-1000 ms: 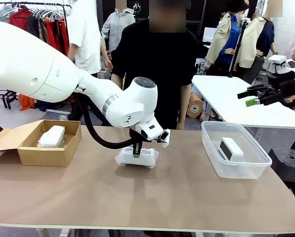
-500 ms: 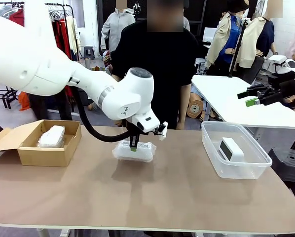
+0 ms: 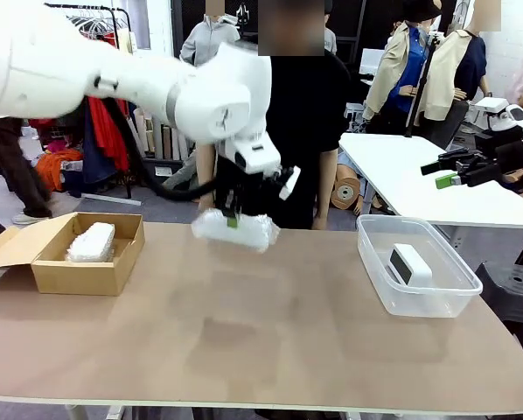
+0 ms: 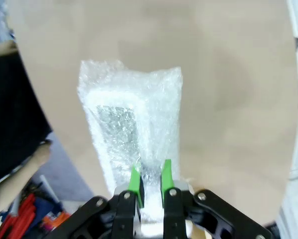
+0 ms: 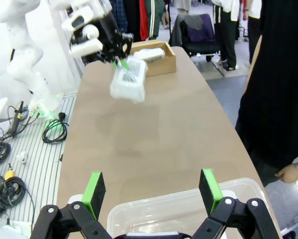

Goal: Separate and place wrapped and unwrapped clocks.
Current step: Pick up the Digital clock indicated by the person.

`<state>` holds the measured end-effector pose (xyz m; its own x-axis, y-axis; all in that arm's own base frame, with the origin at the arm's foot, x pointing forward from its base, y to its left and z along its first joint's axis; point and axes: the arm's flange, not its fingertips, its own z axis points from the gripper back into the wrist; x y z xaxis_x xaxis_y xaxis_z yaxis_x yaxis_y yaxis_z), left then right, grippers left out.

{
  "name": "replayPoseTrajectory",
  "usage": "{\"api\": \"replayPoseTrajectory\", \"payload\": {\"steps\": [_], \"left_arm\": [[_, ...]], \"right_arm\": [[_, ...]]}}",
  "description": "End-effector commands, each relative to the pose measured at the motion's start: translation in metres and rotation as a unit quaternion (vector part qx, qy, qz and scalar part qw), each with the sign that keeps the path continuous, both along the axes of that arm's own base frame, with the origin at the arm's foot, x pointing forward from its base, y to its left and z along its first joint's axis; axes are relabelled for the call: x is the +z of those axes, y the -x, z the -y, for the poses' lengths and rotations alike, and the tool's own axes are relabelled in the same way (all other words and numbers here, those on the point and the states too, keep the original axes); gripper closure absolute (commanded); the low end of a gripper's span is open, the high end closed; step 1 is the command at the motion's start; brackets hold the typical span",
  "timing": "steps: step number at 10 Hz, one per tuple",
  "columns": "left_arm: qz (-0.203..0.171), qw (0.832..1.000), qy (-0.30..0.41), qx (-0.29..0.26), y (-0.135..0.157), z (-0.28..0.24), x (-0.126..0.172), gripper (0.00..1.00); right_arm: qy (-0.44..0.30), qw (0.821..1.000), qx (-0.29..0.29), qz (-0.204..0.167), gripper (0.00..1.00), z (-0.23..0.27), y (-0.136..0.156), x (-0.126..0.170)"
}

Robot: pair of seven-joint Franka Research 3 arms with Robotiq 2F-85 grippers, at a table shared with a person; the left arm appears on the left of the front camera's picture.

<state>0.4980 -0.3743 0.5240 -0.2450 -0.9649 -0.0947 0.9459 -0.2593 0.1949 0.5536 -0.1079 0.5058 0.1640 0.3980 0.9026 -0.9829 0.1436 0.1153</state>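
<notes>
Above table [image 3: 270,350]: left tool [image 4: 150,175] clamped on wrapped clock [image 4: 130,124]; right tool [image 5: 151,191] wide apart.

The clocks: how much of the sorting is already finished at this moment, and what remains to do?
Done, by the look of it: one wrapped clock lies in the cardboard box, and the bare clock lies in the clear plastic tub. In hand: the left gripper is shut on the second wrapped clock, held above the table. Left: probably to set it in the box. The right gripper is open above the tub.
</notes>
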Motion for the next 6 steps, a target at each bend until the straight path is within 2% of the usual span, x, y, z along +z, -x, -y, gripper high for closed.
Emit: {"api": "replayPoseTrajectory", "payload": {"steps": [1, 4, 6], "left_arm": [[0.003, 1.0, -0.025, -0.019, -0.004, 0.005, 0.048, 1.0], [0.026, 0.999, -0.027, -0.035, 0.002, 0.014, 0.103, 1.0], [0.054, 0.998, -0.024, -0.034, 0.01, 0.018, 0.121, 1.0]], "right_arm": [[0.002, 1.0, 0.0, -0.001, 0.0, -0.001, 0.001, 0.002], [0.002, 1.0, 0.0, -0.001, 0.0, -0.001, 0.001, 0.002], [0.002, 1.0, 0.0, -0.001, 0.0, -0.001, 0.001, 0.002]]}}
